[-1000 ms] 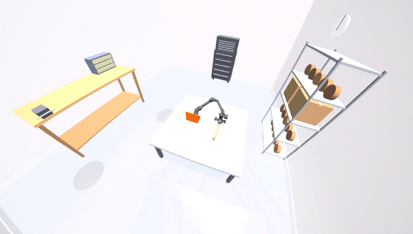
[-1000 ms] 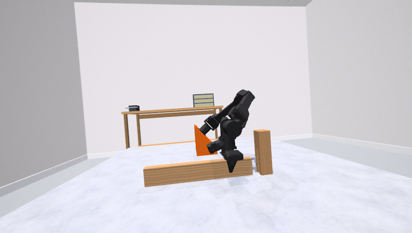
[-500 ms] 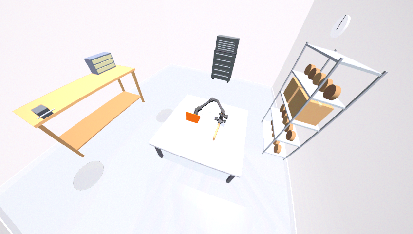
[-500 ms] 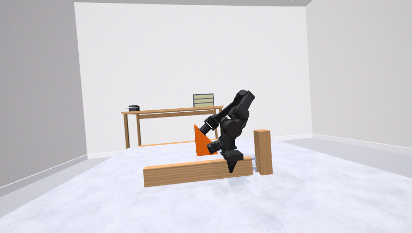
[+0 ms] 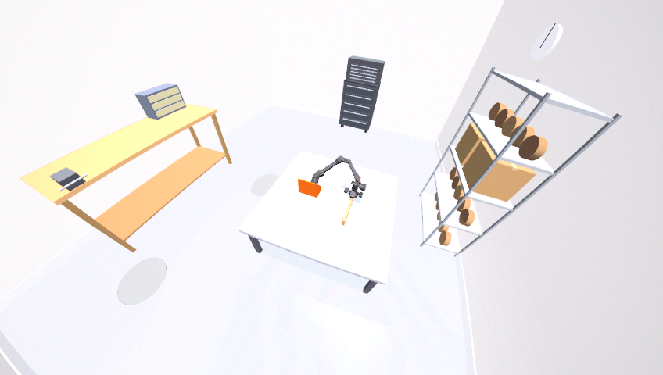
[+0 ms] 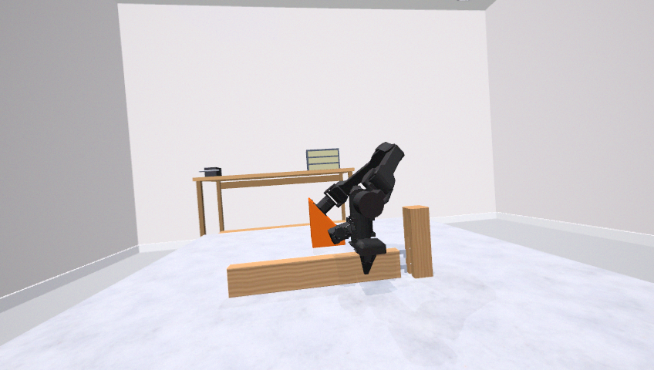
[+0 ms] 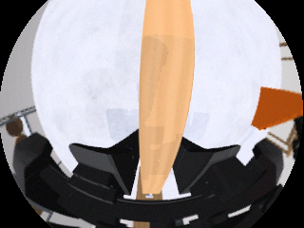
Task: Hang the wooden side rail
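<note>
orange wedge | workbench | shelving rack | drawer cabinet

Your rail is a long plank of light wood standing on its narrow edge, tilted: the left end rests on the table, the end by the post is lifted. You have it pinched from above near that raised end, and from the wrist it runs straight away between the fingers. The post is a short upright block of the same wood, just right of the rail's end, with a narrow gap between them. You can't make out hooks or pins.
</note>
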Controlling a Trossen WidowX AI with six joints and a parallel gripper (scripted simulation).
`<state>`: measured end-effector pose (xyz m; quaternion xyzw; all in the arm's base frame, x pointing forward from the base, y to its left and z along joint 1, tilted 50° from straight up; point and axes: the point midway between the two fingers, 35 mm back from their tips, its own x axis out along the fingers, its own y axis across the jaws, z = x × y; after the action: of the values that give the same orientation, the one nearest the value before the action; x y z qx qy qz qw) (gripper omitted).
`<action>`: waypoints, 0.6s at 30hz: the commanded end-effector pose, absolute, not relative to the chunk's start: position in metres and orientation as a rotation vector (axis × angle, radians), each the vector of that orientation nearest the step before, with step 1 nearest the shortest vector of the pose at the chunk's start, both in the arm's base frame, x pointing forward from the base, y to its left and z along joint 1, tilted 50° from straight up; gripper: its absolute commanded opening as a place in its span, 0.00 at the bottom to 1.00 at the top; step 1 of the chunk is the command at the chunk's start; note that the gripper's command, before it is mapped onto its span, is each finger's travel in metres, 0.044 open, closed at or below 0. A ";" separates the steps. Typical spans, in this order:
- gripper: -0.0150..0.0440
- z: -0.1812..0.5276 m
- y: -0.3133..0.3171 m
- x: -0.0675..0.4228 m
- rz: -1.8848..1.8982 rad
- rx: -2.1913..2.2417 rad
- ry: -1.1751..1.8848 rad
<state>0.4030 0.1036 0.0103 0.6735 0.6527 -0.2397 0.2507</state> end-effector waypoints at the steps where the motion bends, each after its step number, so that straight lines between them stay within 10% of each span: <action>1: 0.25 0.012 0.102 0.404 -0.632 1.829 1.772; 18: 0.25 0.014 0.100 0.404 -0.632 1.829 1.772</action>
<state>0.4019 0.1035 0.0109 0.6708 0.6555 -0.2382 0.2522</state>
